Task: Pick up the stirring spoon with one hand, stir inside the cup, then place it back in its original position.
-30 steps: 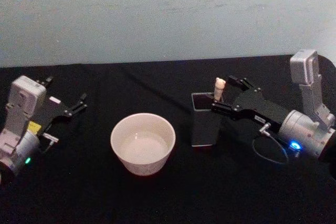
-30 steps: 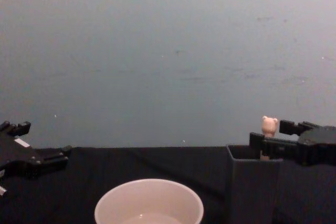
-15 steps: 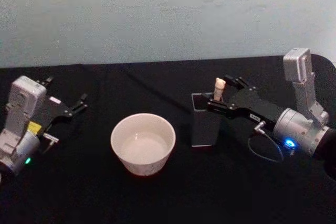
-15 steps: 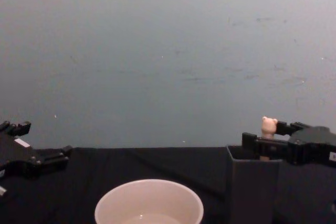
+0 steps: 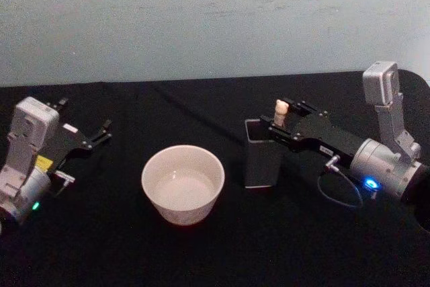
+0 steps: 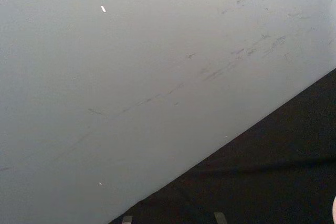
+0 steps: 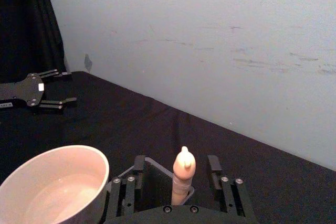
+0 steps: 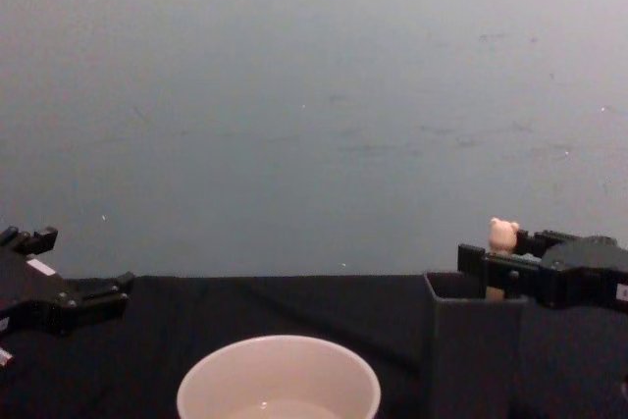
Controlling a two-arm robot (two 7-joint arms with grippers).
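Evidently lining up a pinch, the right gripper (image 7: pixel 176 161) is closing, one finger on each side of the stirring spoon (image 7: pixel 184 170), neither touching its bear-topped handle. The spoon stands upright in the dark holder (image 5: pixel 261 166), right of centre in the head view, beside the cup (image 5: pixel 180 212). At the left edge the left gripper (image 5: pixel 86 115) rests spread, parked.

Inside the dark grey square holder (image 5: pixel 261 162), the slim stirring spoon (image 5: pixel 280 110) shows only its beige handle and tiny bear head above the rim; the rest of it is hidden by the holder's walls. In the chest view the black right gripper (image 8: pixel 491 252) over the holder covers the lower handle, and the holder's base is cut off by the picture's edge. Left of the holder, the wide cream-white cup (image 8: pixel 279 385) loses its lower half to that edge.
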